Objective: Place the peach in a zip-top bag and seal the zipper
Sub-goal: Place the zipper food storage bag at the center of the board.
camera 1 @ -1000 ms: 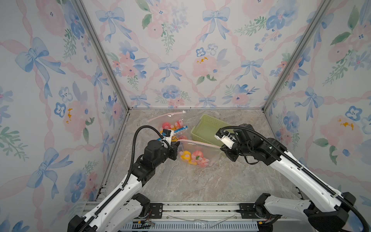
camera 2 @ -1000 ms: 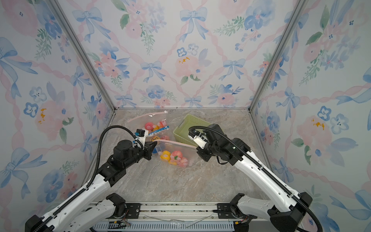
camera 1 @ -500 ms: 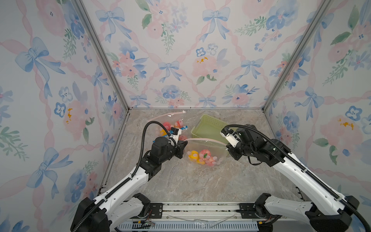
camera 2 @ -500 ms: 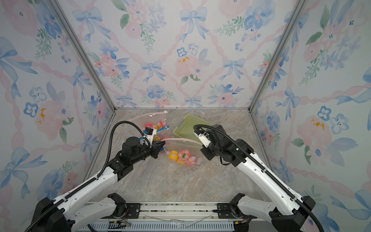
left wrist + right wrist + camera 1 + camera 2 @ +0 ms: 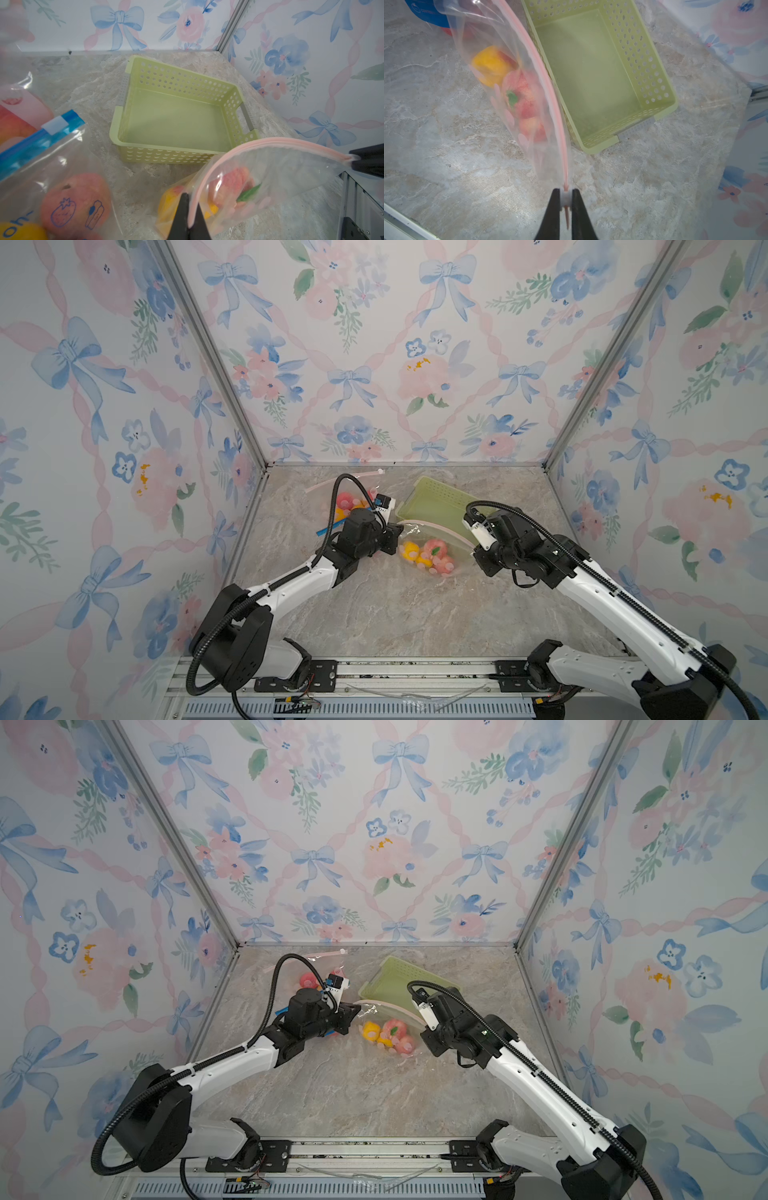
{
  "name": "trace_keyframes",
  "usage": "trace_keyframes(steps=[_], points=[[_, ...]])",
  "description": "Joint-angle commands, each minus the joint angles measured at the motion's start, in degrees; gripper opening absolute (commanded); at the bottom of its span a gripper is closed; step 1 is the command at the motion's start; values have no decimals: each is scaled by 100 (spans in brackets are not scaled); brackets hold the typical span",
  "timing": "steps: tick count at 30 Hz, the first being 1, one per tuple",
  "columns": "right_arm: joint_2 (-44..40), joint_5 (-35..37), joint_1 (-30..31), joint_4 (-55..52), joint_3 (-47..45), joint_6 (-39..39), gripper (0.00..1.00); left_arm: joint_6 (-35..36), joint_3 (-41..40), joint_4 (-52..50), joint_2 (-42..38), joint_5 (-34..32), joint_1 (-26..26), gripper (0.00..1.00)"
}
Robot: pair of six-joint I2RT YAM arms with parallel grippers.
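Pinching zipper end of zip-top bag [image 5: 291, 170] with left gripper [image 5: 189, 200] — clamping slider [image 5: 565, 194] with right gripper [image 5: 566, 199], peach [image 5: 520, 93] inside.

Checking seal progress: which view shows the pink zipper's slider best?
Right wrist: the white slider sits close-up, pinched in the right jaws. Left wrist shows only the zipper track; both top views hide it.

Glossy, crinkled clear-plastic zip-top bag [image 5: 291, 172], matt perforated green plastic basket [image 5: 176, 79], smooth marble-look tabletop [image 5: 446, 145], fuzzy-skinned peach [image 5: 525, 87].
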Motion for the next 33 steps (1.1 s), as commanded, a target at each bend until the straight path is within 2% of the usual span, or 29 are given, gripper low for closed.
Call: trace_keyframes(steps=[1,4,9,10,13,18,22,28,30,32,33], points=[[78,-118,-239,287,-49,334,7,-195,164,257,228,205,74,0],[158,-166,-349,323,20,433,18,-231,323,258,349,339,91,0],[155,-505,-363,325,163,542,49,-348,427,230,184,629,119,26],[139,-556,-363,315,216,570,52,-371,434,176,90,633,119,30],[81,-688,-350,318,317,647,58,-390,453,-19,-199,574,119,45],[31,-801,-341,343,442,752,67,-364,475,-304,-516,463,119,62],[80,-690,-346,300,634,792,73,-272,638,-610,-634,357,119,71],[150,-420,-367,33,1157,986,76,-258,915,-1067,-1054,0,134,92],[96,-340,-398,-35,1295,1112,79,-258,969,-1290,-1308,-250,171,97],[-3,-257,-455,-105,1411,1274,85,-260,981,-1506,-1635,-571,253,97],[-87,-123,-495,-138,1452,1386,90,-273,972,-1660,-1823,-774,321,97]])
